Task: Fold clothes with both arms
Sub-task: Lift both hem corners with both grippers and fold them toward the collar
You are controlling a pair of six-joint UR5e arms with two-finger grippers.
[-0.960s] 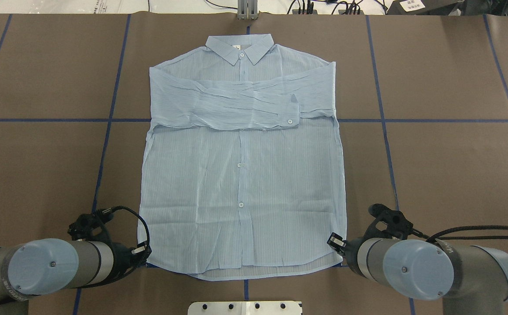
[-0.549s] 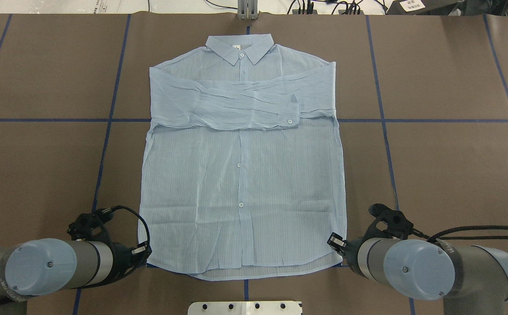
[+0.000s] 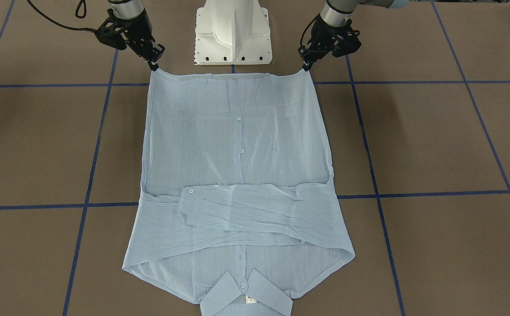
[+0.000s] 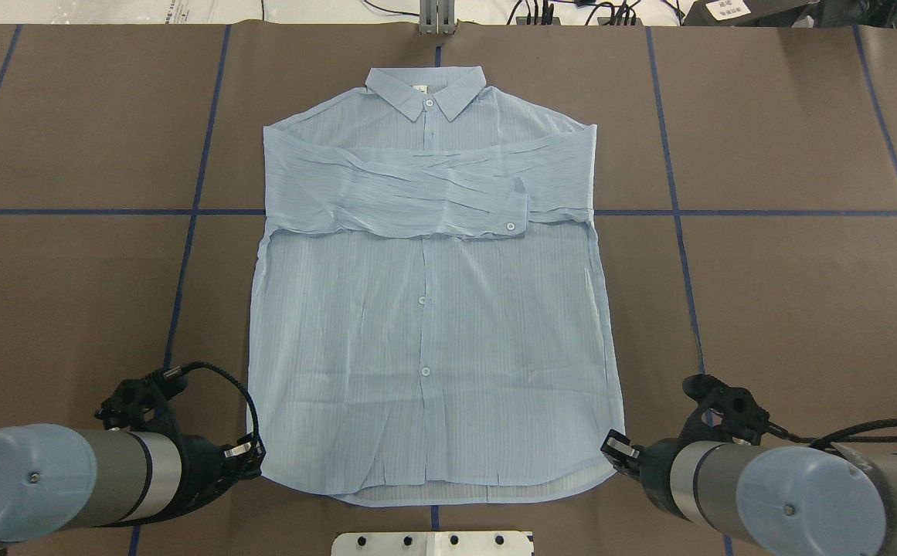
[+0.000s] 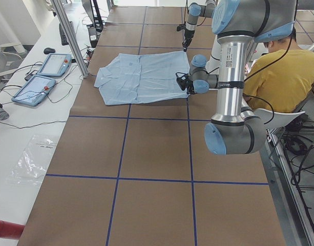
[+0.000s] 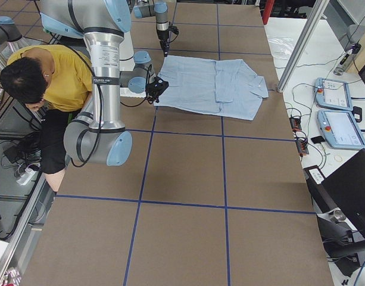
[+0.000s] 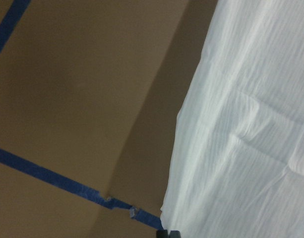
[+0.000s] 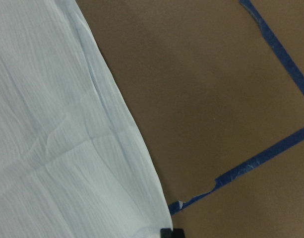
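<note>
The pale blue shirt (image 4: 425, 309) lies spread on the brown table, its hem corners lifted, buttons up, collar (image 4: 425, 83) at the far side, both sleeves crossed over the chest. My left gripper (image 4: 253, 457) is shut on the near left hem corner; in the front-facing view it shows as the gripper on the right. On the opposite hem corner my right gripper (image 4: 612, 449) is shut too, seen from the front as the gripper on the left. Each wrist view shows the shirt (image 7: 251, 124) and shirt (image 8: 52, 148) edge running down to a black fingertip at the bottom.
The white pedestal base (image 3: 233, 30) stands between the arms, just behind the hem. Blue tape lines (image 4: 193, 212) cross the table. A person in a yellow top (image 5: 277, 72) sits behind the robot. Two control tablets (image 5: 44, 77) lie past the far edge.
Both grippers have drawn back toward the robot and slightly outward. The shirt slid with them, its hem stretched wider and its body smoother.
</note>
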